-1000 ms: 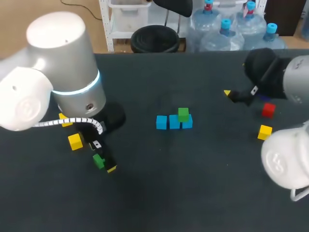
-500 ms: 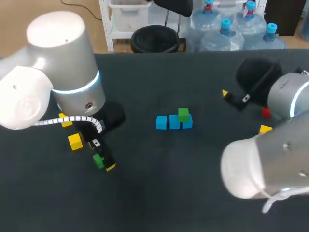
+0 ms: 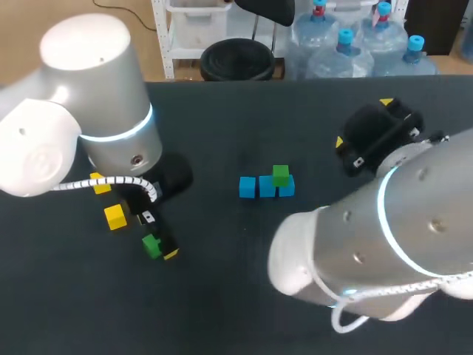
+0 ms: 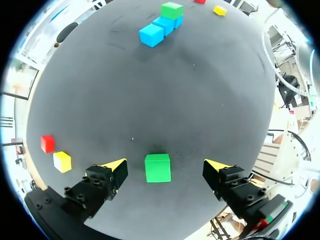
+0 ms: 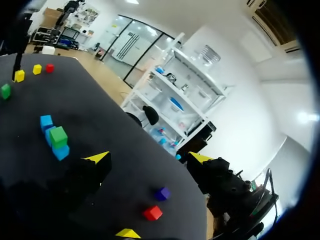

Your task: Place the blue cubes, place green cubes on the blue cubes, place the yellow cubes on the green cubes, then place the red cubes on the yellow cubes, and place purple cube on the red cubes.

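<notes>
Evidently at the green-cube step, the left hand (image 4: 166,164) stands wide open astride a small green cube (image 4: 157,168) on the dark bench (image 3: 222,296), gripping nothing, and would next need to close and carry it to the blue cube row (image 3: 266,186) mid-bench, while the right hand (image 5: 149,158) gapes empty.

The table (image 3: 222,296) is plain dark charcoal. At its middle, three bright blue cubes (image 3: 266,186) carry a green cube (image 3: 280,174). Toward the left edge lie a second green cube (image 3: 151,246), a yellow cube (image 3: 114,216) and a red cube (image 4: 47,143). Near the right edge are a purple cube (image 5: 161,193), perhaps nearer navy in the shade, and a second red cube (image 5: 152,213). The left arm (image 3: 89,96) and right arm (image 3: 384,244) are silver-grey with a glowing cyan band. The left gripper (image 4: 166,165) and right gripper (image 5: 148,158) are black, tipped yellow.
</notes>
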You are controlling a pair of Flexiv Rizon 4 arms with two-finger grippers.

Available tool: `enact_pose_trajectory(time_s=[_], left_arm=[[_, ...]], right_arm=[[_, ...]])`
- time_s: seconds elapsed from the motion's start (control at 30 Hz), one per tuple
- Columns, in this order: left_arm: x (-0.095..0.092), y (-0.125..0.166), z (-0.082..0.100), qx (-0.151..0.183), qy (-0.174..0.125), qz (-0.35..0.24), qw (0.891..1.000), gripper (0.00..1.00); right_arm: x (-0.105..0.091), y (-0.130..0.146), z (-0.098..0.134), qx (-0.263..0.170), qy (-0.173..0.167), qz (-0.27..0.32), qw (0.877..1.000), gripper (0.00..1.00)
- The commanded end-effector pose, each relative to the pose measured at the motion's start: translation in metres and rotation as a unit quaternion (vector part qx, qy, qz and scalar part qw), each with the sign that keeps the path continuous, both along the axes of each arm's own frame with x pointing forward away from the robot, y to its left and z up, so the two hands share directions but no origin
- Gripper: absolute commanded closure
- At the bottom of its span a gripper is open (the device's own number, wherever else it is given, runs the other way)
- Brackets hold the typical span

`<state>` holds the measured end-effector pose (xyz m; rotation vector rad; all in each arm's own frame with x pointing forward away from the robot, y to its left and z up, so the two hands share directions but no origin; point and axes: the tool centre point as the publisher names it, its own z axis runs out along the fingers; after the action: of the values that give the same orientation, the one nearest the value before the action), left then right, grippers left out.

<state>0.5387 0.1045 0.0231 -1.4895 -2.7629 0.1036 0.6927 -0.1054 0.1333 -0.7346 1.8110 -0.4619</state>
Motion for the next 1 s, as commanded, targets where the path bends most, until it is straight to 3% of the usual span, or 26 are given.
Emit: enact_pose_trajectory(time_s=[0.03, 1.0], left_arm=[[0.0016, 0.0001, 0.0020, 0.000, -0.001, -0.002, 1.000, 0.00], [0.0017, 0.0005, 0.0036, 0.001, 0.000, -0.002, 1.000, 0.02]], right_arm=[[0.0011, 0.0031, -0.0032, -0.015, -0.044, -0.046, 0.998, 0.00], [0.0011, 0.0031, -0.0032, -0.015, -0.044, -0.046, 0.998, 0.00]])
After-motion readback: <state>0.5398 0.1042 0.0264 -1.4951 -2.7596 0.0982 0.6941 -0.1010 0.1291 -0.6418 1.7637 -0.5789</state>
